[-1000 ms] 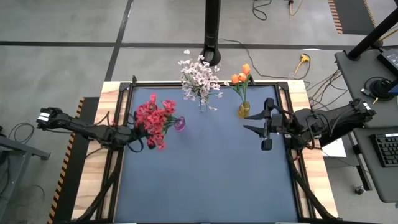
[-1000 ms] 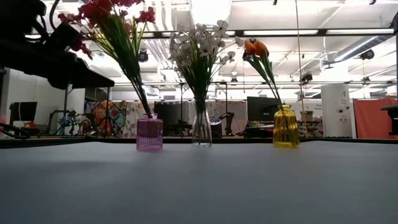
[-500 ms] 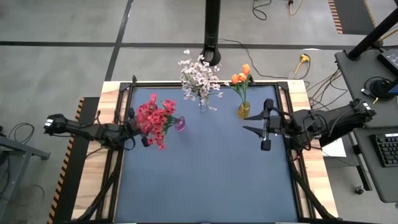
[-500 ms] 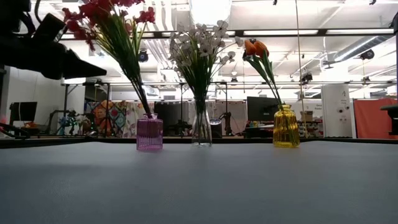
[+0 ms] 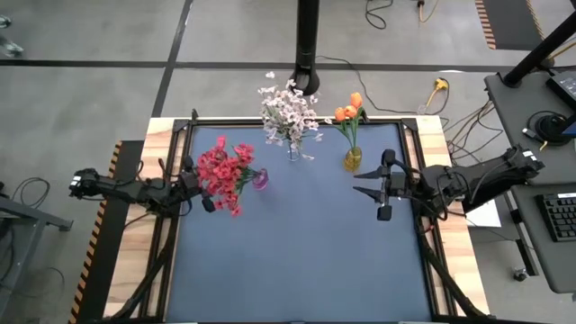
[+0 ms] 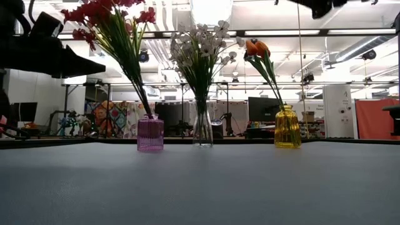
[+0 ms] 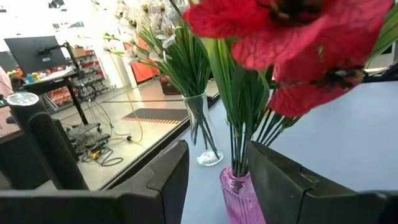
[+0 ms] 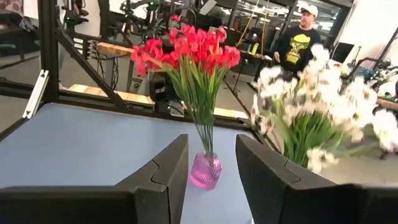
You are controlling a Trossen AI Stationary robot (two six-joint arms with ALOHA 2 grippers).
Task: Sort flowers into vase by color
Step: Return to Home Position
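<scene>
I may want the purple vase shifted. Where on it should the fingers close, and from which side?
Close on the purple vase low on its squat body, coming in level from the right arm's side. The red flowers lean out toward the left arm and crowd the space above the neck, so the right side looks clearest.

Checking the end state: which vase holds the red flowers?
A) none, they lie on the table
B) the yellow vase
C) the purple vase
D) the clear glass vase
C. The red flowers stand with their stems in the purple vase, the leftmost of the three vases in the low view.
</scene>
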